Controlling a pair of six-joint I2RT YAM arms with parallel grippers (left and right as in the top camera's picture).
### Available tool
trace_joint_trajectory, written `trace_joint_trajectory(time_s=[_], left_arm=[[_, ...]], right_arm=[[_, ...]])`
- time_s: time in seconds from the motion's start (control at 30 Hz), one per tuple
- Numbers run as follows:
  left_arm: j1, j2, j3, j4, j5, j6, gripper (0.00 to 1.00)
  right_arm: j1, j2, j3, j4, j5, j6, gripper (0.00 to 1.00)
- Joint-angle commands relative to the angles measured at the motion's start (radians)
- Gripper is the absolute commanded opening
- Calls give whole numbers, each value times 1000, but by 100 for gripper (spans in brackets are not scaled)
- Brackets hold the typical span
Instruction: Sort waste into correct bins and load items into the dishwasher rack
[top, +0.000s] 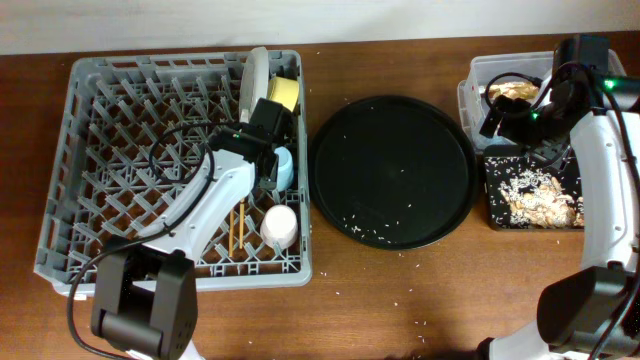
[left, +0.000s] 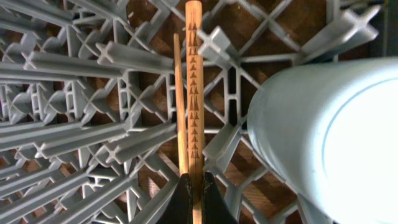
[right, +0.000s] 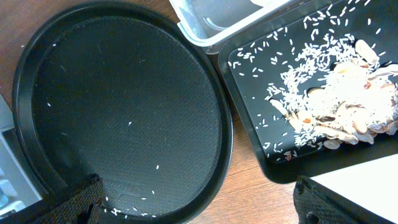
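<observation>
The grey dishwasher rack (top: 120, 150) holds an upright white plate (top: 257, 75), a yellow bowl (top: 286, 94), a light blue cup (top: 284, 166), a pink cup (top: 281, 225) and brown chopsticks (top: 238, 228). My left gripper (top: 264, 172) is low in the rack beside the blue cup (left: 323, 137). In the left wrist view it (left: 194, 186) is shut on one of the chopsticks (left: 193, 93). My right gripper (top: 498, 118) is open and empty (right: 199, 211). The clear tub (top: 478, 75) holds the tan-gold wrapper (top: 512, 93). The black rectangular tray (top: 495, 215) holds food scraps and rice (right: 348, 106). The napkin is hidden.
The large round black tray (top: 390, 170) lies between the rack and the bins, with stray rice grains on it (right: 124, 106). A few grains lie on the wooden table in front. The clear tub's corner (right: 205, 31) touches the rectangular tray (right: 249, 124).
</observation>
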Motion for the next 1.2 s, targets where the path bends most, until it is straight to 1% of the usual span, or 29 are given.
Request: trace_joint_trajectory(time_s=[0.0,0.07,0.13,0.2,0.27,0.3,0.37,0.4,0.43,0.47,0.53,0.8,0.87,0.93,0.97,1.0,1.03,1.07,1.13,1.17], left_arm=[[16,-4,-9,5,19,21,0],[18,-4,-9,5,19,21,0],[18,-4,-8,5,19,21,31],[18,-4,-8,6,19,21,39],[18,-5,-8,18,31,20,40],[19,-7,24,13,84,21,40],[24,-51,114,-79,105,20,40],[27,-101,175,-129,119,20,69],[25,-141,202,-135,152,21,75],[24,-194,209,-135,166,20,99],[24,-219,209,-135,175,20,99],[24,-219,208,-135,174,20,99],[24,-219,208,-135,175,20,99],[24,-219,208,-135,175,20,99],[24,-219,208,-135,175,20,99],[24,-219,208,-135,175,20,99],[24,-219,208,-135,175,20,99],[24,-219,208,-135,175,20,99],[24,-219,208,-135,175,20,99],[24,-219,208,-135,175,20,99]], right_arm=[[-3,-21,3,0,5,5,98],[-3,-21,3,0,5,5,99],[-3,-21,3,0,5,5,98],[-3,-21,3,0,5,5,98],[-3,-21,3,0,5,5,98],[-3,-21,3,0,5,5,99],[-3,-21,3,0,5,5,98],[-3,-21,3,0,5,5,99],[-3,-21,3,0,5,5,98],[-3,-21,3,0,5,5,98],[-3,-21,3,0,5,5,98],[-2,-31,3,0,5,5,98],[18,-127,3,0,21,5,98],[68,-292,-13,8,140,4,98],[94,-368,-36,43,185,-9,98],[115,-470,-101,118,181,-100,98],[116,-573,-200,189,161,-162,98],[116,-697,-347,284,105,-223,98],[116,-858,-561,418,-5,-285,99],[116,-985,-738,542,-50,-284,98]])
